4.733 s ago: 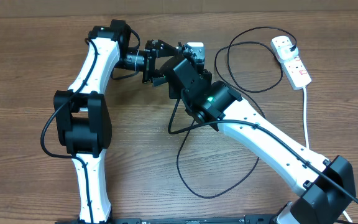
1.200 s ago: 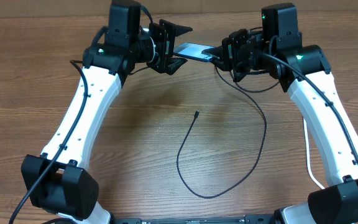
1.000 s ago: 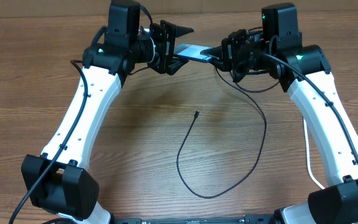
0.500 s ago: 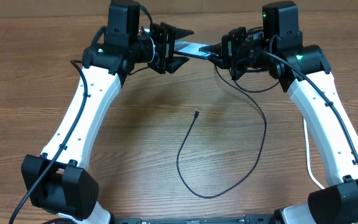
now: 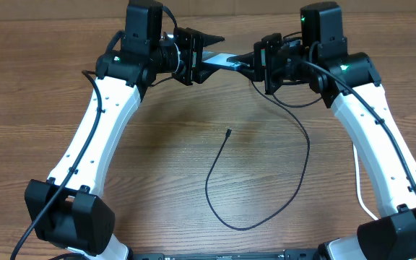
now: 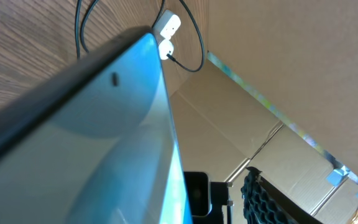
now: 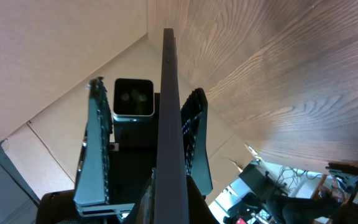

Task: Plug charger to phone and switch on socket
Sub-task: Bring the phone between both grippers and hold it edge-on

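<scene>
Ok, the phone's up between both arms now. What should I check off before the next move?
1. Hold of the right gripper on the phone: ok, shut on one end.
2. Hold of the left gripper on the other end: not ok. The right wrist view shows its jaws straddling the phone with a gap on one side.
3. Phone off the table: ok, held up between the arms.
4. The charger tip free to pick up: ok, it lies alone on the wood, unplugged.
5. Switch on the socket: cannot tell, too small in the left wrist view.
</scene>
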Controlling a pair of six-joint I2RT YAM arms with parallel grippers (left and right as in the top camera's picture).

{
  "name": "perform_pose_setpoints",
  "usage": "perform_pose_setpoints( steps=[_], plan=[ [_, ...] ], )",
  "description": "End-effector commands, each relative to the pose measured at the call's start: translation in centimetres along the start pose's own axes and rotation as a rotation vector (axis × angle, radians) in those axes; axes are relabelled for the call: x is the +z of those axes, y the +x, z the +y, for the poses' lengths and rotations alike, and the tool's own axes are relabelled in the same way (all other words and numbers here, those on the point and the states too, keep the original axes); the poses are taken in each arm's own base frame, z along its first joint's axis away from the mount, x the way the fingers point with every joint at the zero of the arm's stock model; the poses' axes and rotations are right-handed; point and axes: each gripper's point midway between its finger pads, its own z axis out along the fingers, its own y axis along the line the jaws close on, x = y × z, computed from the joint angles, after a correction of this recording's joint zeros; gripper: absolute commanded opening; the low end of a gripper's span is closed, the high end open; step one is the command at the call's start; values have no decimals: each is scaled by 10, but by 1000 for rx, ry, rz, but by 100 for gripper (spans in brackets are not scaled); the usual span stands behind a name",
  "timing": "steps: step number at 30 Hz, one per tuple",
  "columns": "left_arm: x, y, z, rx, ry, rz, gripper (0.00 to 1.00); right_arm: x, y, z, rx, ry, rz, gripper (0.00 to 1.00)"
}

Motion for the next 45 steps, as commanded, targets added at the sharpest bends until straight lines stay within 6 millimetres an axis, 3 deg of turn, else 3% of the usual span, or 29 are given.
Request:
perform_pose_setpoints(
  steps=[1,15,24,33,45],
  plan=[
    [1,-2,0,-21,0,7,54,-8,13,9,-17,-31,8,4],
    [1,-2,0,-22,0,8,40,-8,13,9,-10,-33,8,4],
    [1,1,0,-29,-2,26,39,-8,13,9,-10,-32,9,5],
    [1,4,0,-44,-5,42,31,-8,13,9,-10,-33,9,10],
    [0,6,1,-54,-6,52,4,-8,13,9,-11,-33,9,10]
  ],
)
